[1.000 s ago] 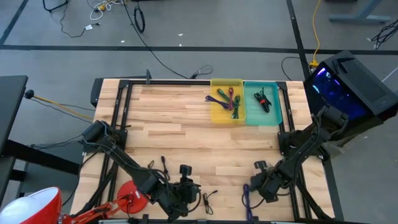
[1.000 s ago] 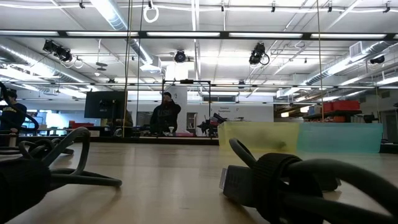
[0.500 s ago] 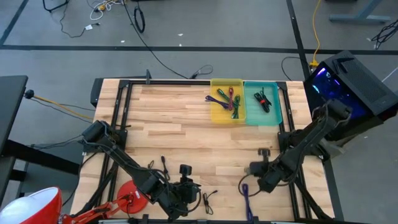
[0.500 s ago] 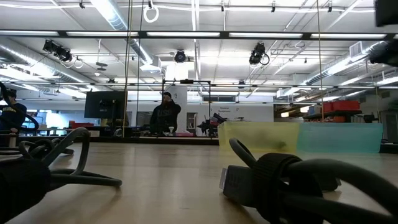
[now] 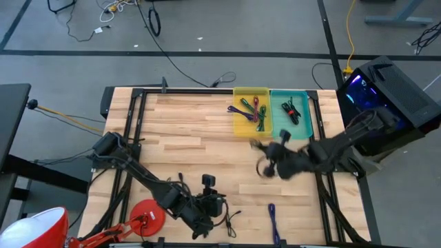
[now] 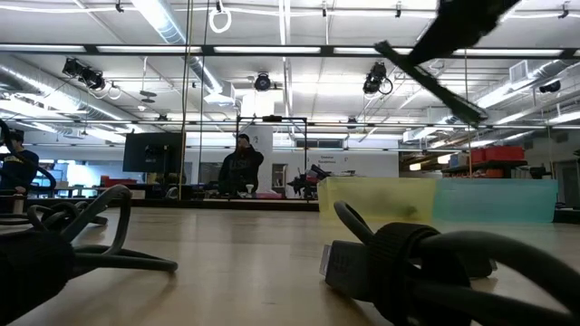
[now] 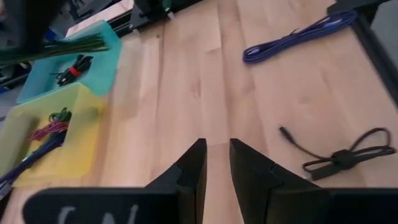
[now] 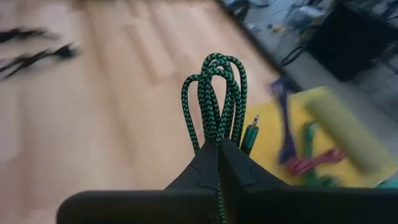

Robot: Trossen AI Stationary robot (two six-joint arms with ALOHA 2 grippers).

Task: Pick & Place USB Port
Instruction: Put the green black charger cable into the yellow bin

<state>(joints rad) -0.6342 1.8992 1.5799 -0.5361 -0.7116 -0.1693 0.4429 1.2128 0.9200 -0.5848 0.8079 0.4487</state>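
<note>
My right gripper hangs above the table just near of the yellow bin, shut on a green-and-black braided cable bundle. The yellow bin holds several coloured cables and the teal bin beside it holds a black one. My left gripper waits well above the table's near edge, its fingers a little apart and touching nothing. A purple cable and a thin black cable lie flat on the wood near it. My right gripper pinches the coiled cable between its two fingers, low on the bundle. Several loops stick out past the fingertips, with the plug end beside them. The bundle is lifted clear of the table.
Black frame rails run along the table's left and right sides. A black strapped cable bundle lies close in front of the low camera, another dark cable to its left. Bare wood lies in the table's middle. A person stands in the room behind.
My right gripper has risen from the near right part of the table beside the purple cable. It has swung toward the far edge and leftward to the yellow bin, now shut and carrying the green cable clear of the table. The purple cable stays where it lay.
</note>
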